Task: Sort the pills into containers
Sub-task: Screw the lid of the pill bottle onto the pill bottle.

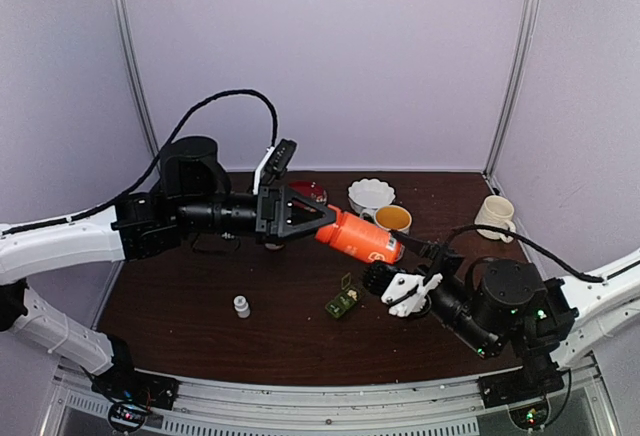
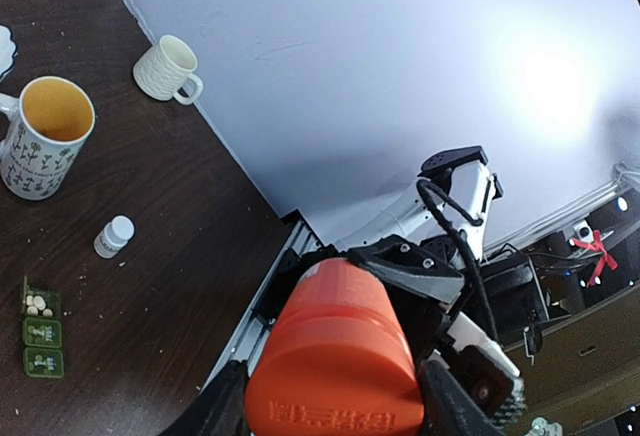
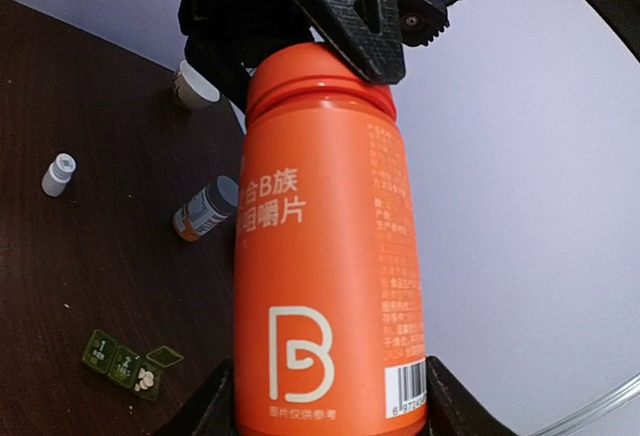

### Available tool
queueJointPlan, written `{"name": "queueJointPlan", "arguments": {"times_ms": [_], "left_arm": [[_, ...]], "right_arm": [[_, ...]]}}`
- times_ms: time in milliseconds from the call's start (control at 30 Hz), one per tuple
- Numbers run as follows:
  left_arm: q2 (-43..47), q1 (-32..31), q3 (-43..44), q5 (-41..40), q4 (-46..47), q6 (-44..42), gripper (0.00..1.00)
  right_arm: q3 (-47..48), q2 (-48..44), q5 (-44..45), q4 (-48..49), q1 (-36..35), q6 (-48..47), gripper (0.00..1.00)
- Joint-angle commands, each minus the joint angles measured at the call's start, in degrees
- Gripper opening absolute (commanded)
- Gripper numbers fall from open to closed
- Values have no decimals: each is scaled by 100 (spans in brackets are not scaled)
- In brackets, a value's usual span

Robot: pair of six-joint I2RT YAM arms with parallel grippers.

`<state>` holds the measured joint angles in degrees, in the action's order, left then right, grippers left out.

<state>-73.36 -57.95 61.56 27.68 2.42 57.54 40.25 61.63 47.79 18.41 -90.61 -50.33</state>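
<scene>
An orange bottle [image 1: 360, 237] with white lettering hangs on its side above the table, held at both ends. My left gripper [image 1: 328, 224] is shut on its cap end [image 2: 335, 376]. My right gripper [image 1: 398, 248] is shut on its base [image 3: 330, 376]. Below it on the table lies the dark-green pill box [image 1: 342, 303], its containers in a short row. One lid stands open, and white pills [image 2: 38, 305] lie in that compartment. In the right wrist view the pills [image 3: 146, 379] show at the end of the box [image 3: 112, 358].
A small white capped bottle [image 1: 241, 306] stands left of the box. A patterned mug with orange inside [image 1: 392, 218], a white bowl [image 1: 370, 194] and a cream mug [image 1: 495, 216] stand at the back. A dark-capped bottle [image 3: 205, 208] stands upright.
</scene>
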Motion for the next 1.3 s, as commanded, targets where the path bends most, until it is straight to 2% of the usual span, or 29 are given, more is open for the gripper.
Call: {"name": "queueJointPlan", "arguments": {"times_ms": [0,100,200,333,467,567,667,733,833,900,1033,1100,1167,1267], "left_arm": [[-354,-67,-49,747,749,-322,32],[-414,-117,197,1072,367,-1239,25],[-470,-209,441,1083,-398,-2285,24],[-592,-243,530,1111,-732,-3121,24],[-594,-389,324,1207,-215,-3934,29],[-580,-457,39,1370,238,-4745,28],[-562,-480,-17,1485,229,-5633,19],[-543,-481,-21,1407,102,-6345,18],[-502,-485,-1,1443,-178,-7455,22],[-498,-477,43,1440,-497,-8188,30],[-668,-477,456,1472,-1387,-9431,32],[-805,-476,714,1375,-1790,-9873,30],[-921,-479,948,1377,-2230,-10477,25],[-902,-480,939,1327,-2507,-11464,19]], "right_arm": [[512,-533,-2342,-679,348,1578,0],[663,-829,-3614,-1209,888,2434,0],[764,-999,-4686,-1479,1361,3061,0],[884,-1056,-5846,-1652,1790,3732,0],[899,-1059,-6737,-1556,2103,4294,0],[834,-1052,-7285,-1318,2284,4669,0],[781,-1039,-7509,-1141,2402,5000,0],[717,-1046,-7678,-992,2436,5236,0],[563,-1088,-7944,-639,2500,5557,0],[488,-1106,-8043,-469,2519,5733,0],[458,-1109,-8242,-430,2586,5914,0],[439,-1121,-8291,-438,2603,5995,0],[413,-1142,-8343,-437,2614,6052,0],[328,-1185,-8431,-395,2629,6136,0]]}}
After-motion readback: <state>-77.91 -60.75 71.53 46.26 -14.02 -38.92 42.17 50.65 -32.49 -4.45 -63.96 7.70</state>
